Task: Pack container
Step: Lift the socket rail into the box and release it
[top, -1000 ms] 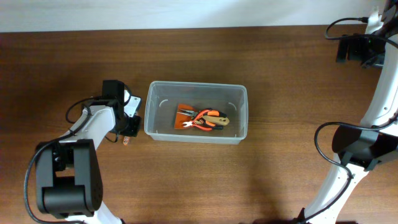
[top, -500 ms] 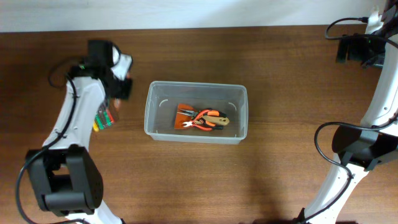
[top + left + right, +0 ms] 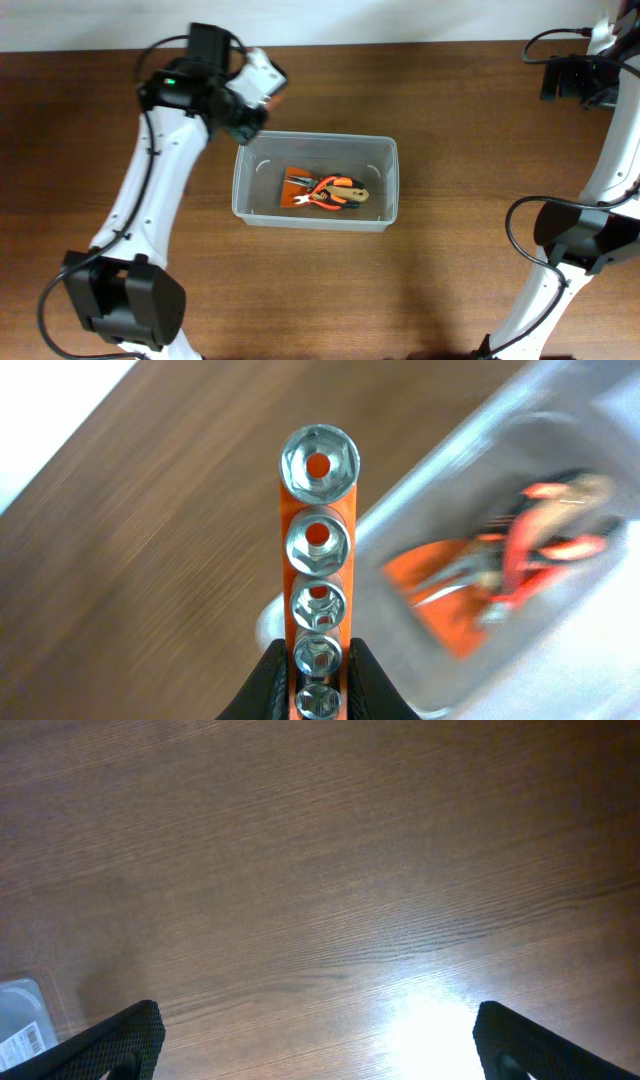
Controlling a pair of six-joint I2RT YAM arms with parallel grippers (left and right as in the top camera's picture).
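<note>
The container (image 3: 318,139) is a large clear tub in the middle of the table. It holds orange-handled pliers and other orange tools (image 3: 325,192). My left gripper (image 3: 262,88) hovers at the tub's back left corner. In the left wrist view it (image 3: 318,660) is shut on an orange socket rail (image 3: 318,510) carrying several silver sockets, with the tub's rim (image 3: 440,465) and the blurred tools (image 3: 520,530) to the right. My right gripper (image 3: 575,78) is at the far right back of the table, open and empty (image 3: 320,1040) over bare wood.
A corner of the clear tub with a barcode label (image 3: 18,1020) shows at the lower left edge of the right wrist view. The left arm (image 3: 150,200) stretches over the table left of the tub and hides what lies under it. The table's back edge is near the left gripper.
My left gripper has risen from the table beside the tub's left wall and swung back and right to the tub's back left corner. The right arm has not moved.
</note>
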